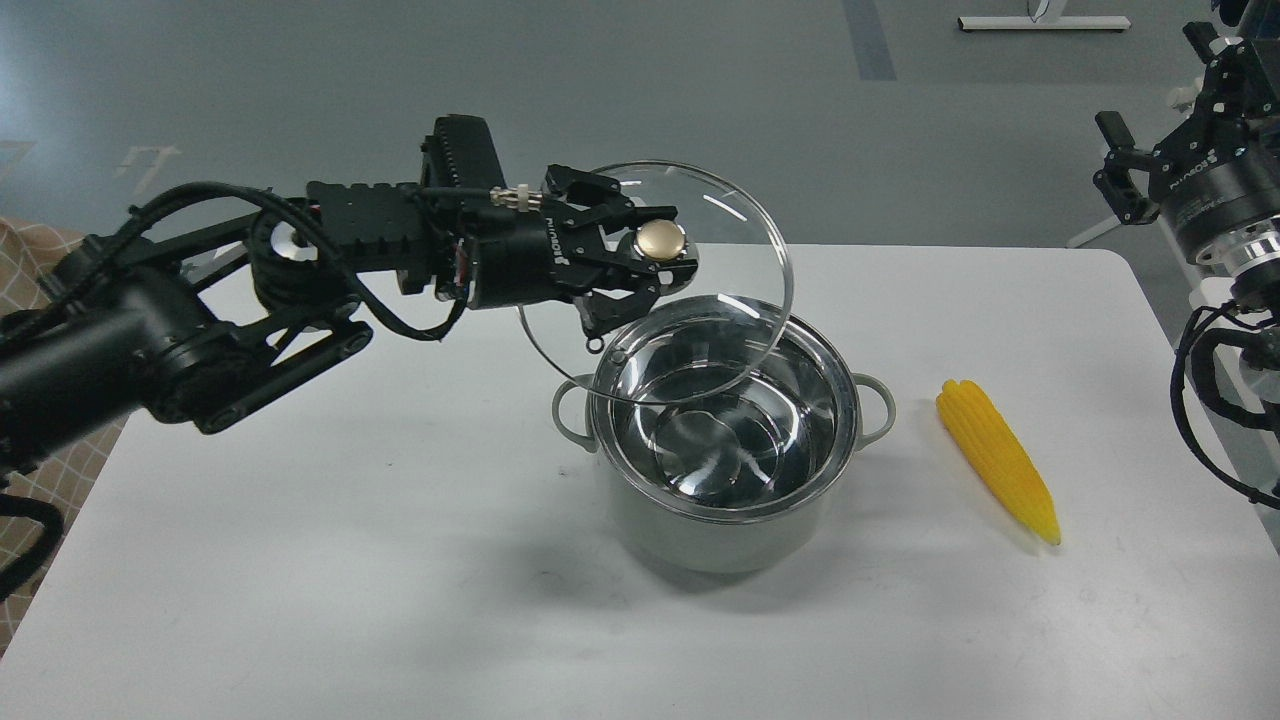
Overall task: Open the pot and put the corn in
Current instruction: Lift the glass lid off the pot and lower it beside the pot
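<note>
The first part of the task is nearly done. The left gripper (650, 262) holds the gold knob (661, 239) of the glass lid (745, 270), fingers closed around it, and the lid hangs tilted above the upper left side of the pot (725, 455). The pot stands in the middle of the frame on the white surface (300, 560), its steel inside bare. The lid is not yet put down anywhere. The corn (995, 457) lies untouched to the right of the pot, near but apart. The right gripper (1120, 165), at the upper right edge, holds nothing; it is fully open.
</note>
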